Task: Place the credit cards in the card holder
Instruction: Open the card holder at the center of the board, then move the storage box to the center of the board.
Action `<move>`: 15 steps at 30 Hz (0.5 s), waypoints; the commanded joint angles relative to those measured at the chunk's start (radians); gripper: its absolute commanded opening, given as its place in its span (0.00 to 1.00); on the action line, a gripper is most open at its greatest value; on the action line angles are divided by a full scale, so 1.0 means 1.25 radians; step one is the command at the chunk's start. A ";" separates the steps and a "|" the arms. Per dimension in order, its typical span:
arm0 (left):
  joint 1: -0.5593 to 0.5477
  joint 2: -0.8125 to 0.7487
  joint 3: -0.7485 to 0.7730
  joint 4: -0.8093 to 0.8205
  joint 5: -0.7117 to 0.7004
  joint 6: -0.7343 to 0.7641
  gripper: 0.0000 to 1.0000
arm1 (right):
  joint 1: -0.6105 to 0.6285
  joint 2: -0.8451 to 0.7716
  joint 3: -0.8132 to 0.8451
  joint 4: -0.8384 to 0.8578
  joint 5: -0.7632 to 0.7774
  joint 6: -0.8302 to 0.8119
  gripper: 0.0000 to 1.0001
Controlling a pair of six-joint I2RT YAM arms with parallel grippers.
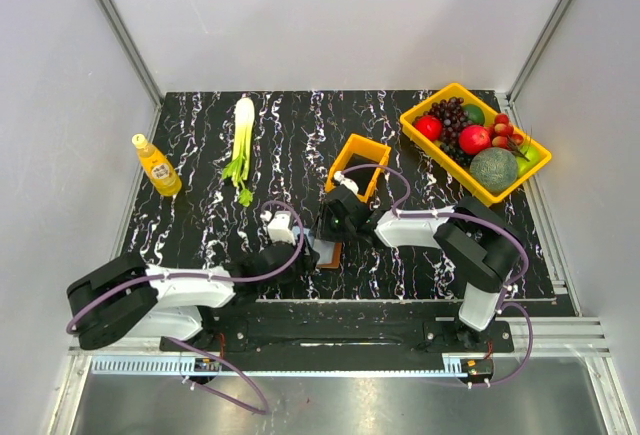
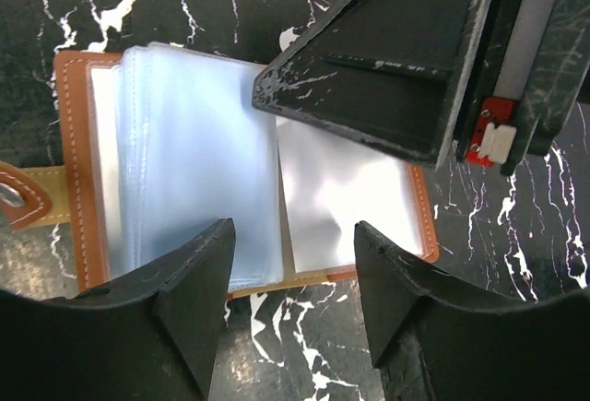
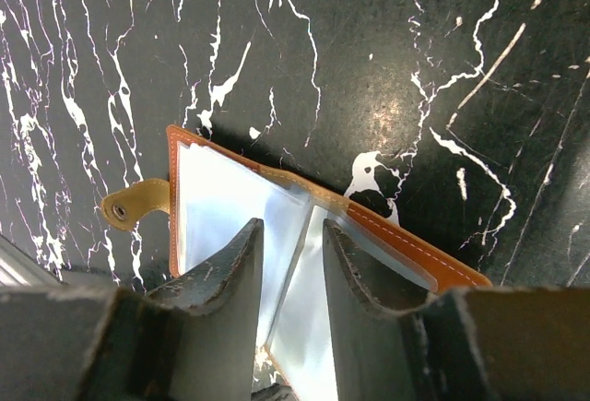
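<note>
Holder [image 2: 74, 180] lies open and flat on the table, near-centre, with both arms converged on it. It is touching neither the orange bin [image 1: 357, 163] nor anything else loose.

Left gripper [image 2: 293, 235]: jaws spread wide and empty, hovering at the holder's near edge. The opened holder's long axis runs across the gap, the spine points away from the jaws, and the sleeve stack [image 2: 194, 161] is fanned towards the snap tab [image 3: 138, 207].

Right gripper [image 3: 290, 244]: jaws a little apart, straddling one upright sleeve leaf near the spine. There's a gap either side, so it doesn't look clamped. In the left wrist view one right finger tip rests on the sleeves.

Right arm is nearer.

No loose card visible in any view. My guess is a sleeve is being held open for loading.
</note>
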 commanded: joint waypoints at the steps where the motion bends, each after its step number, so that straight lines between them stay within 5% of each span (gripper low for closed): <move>1: -0.007 0.063 0.057 -0.030 0.013 0.017 0.59 | -0.007 -0.024 0.011 -0.007 -0.001 -0.002 0.38; 15: -0.032 0.140 0.151 -0.263 -0.080 -0.091 0.60 | -0.031 -0.095 0.044 -0.061 0.004 -0.075 0.44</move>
